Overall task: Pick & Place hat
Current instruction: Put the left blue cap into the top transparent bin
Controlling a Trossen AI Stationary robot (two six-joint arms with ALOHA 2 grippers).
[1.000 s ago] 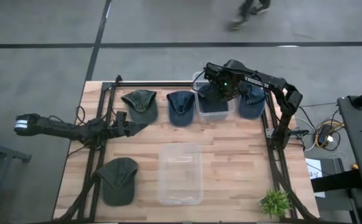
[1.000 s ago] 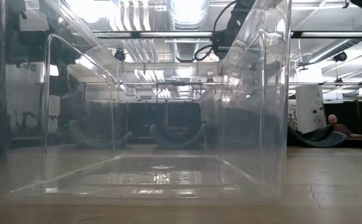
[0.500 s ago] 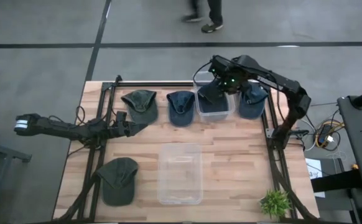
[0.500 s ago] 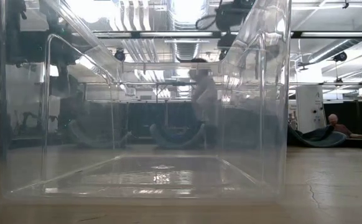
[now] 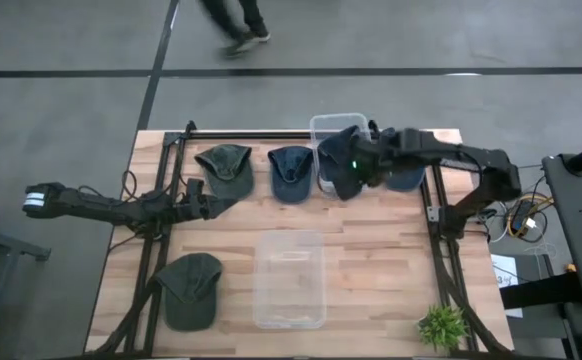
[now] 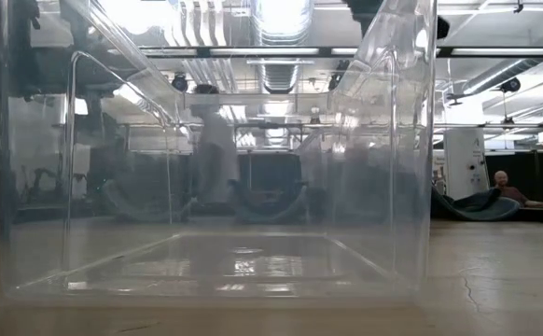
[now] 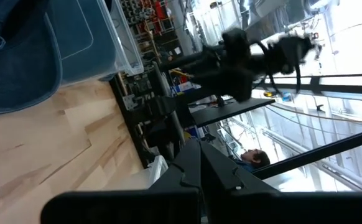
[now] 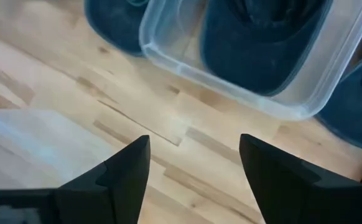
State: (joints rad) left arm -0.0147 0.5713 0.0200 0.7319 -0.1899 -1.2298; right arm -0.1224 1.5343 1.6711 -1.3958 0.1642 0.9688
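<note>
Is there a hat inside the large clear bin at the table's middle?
No, in the high view the large clear bin holds nothing; the hats lie outside it.

Five hats (image 5: 226, 165), two clear bins (image 5: 289, 279), one plant (image 5: 442, 324).

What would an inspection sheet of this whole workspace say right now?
Surface: wooden table, bare wood showing.
Job's things: dark blue hat lies in small clear bin; other hats lie on the table; big clear bin holds nothing.
Clutter: small plant.
Grippers: right gripper open, empty, by the small bin's front edge; left gripper shut, at the table's left.
Cables: bundle off the right side.
Surroundings: person walking past.
</note>
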